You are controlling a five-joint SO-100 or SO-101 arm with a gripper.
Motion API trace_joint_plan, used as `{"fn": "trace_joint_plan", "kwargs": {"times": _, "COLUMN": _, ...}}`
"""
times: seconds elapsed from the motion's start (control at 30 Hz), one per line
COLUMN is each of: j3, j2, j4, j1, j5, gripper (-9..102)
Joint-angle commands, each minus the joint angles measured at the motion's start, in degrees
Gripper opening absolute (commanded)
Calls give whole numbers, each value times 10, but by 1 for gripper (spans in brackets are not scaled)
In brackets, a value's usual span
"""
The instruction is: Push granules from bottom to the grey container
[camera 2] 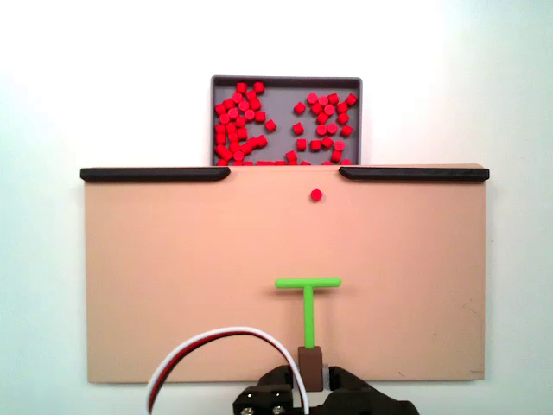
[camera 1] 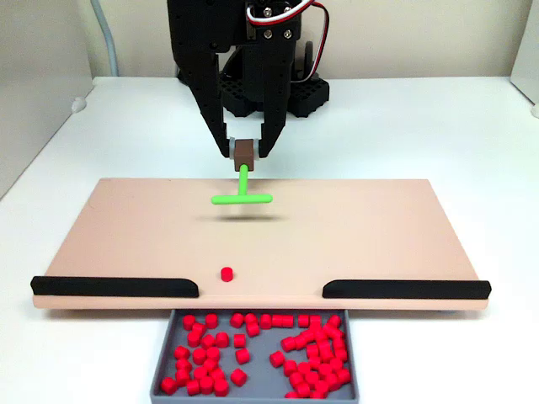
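Red granules (camera 1: 253,353) fill most of the grey container (camera 1: 164,358), which in a fixed view sits on the white tabletop (camera 1: 126,126) against the near edge of the tan board (camera 1: 379,227), right under the gap between the two black bars (camera 1: 114,287). The bars seem set to funnel pieces through that gap. One stray granule (camera 1: 226,273) stands on the board just short of it. The pincer (camera 1: 245,154) is closed on the brown block atop the green T-shaped tool (camera 1: 242,195), stem up, crossbar down. The crossbar hangs above the board, judging by the faint shadow below it. The arm drops nearly straight down from its black base at the far side.

Seen from the arm's side in a fixed view, the grey container (camera 2: 285,82) lies at the top and the stray granule (camera 2: 316,195) sits just below the gap, well ahead of the green T-shaped tool (camera 2: 308,298). The crossbar faces it almost squarely, probably to sweep it in. The pincer (camera 2: 309,367) clamps the brown block at the bottom edge, with a red, white and black cable looping beside it.
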Motion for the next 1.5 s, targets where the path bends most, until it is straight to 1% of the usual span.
{"fn": "trace_joint_plan", "kwargs": {"times": 0.0, "j3": -6, "j2": 3, "j4": -2, "j1": 11, "j5": -17, "gripper": 0}}
{"fn": "trace_joint_plan", "kwargs": {"times": 0.27, "j3": -3, "j2": 4, "j4": -2, "j1": 12, "j5": -28, "gripper": 0}}
{"fn": "trace_joint_plan", "kwargs": {"times": 0.43, "j3": 0, "j2": -16, "j4": -34, "j1": 11, "j5": -19, "gripper": 0}}
{"fn": "trace_joint_plan", "kwargs": {"times": 0.73, "j3": 2, "j2": -23, "j4": -39, "j1": -6, "j5": 11, "gripper": 0}}
{"fn": "trace_joint_plan", "kwargs": {"times": 0.83, "j3": 18, "j2": -19, "j4": -67, "j1": -11, "j5": 17, "gripper": 0}}
{"fn": "trace_joint_plan", "kwargs": {"times": 1.0, "j3": 33, "j2": -13, "j4": -69, "j1": -7, "j5": 6, "gripper": 0}}
{"fn": "trace_joint_plan", "kwargs": {"times": 1.17, "j3": 47, "j2": -12, "j4": -99, "j1": -6, "j5": 3, "gripper": 0}}
{"fn": "trace_joint_plan", "kwargs": {"times": 1.47, "j3": 45, "j2": -21, "j4": -100, "j1": -3, "j5": 3, "gripper": 0}}
